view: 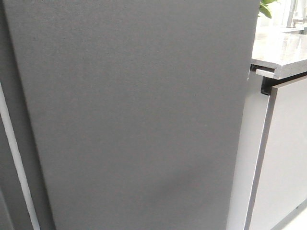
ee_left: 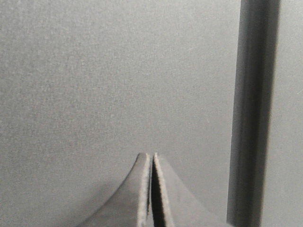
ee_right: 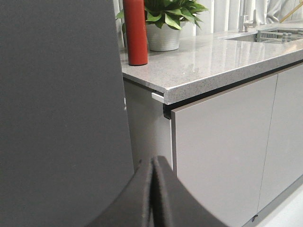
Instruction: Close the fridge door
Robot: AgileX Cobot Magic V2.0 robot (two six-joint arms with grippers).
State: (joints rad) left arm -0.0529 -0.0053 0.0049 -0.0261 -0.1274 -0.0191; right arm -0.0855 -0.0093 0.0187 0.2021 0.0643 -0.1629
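Observation:
The fridge door [view: 134, 115] fills most of the front view with its matte dark grey outer face; its white lining and bin are hidden. A white seal strip [view: 17, 158] runs down at the left. In the left wrist view the door face [ee_left: 113, 80] is close ahead, with a dark vertical gap [ee_left: 251, 113] beside it. My left gripper [ee_left: 152, 158] is shut and empty, its tips close to the face; contact cannot be told. My right gripper [ee_right: 155, 161] is shut and empty, just off the door's edge [ee_right: 61, 109]. Neither gripper shows in the front view.
To the right of the fridge stands a pale grey cabinet front [ee_right: 222, 142] under a stone-grey countertop [ee_right: 213, 61], also in the front view [view: 280, 52]. On it are a red bottle [ee_right: 135, 30], a potted plant [ee_right: 163, 23] and a sink [ee_right: 274, 35].

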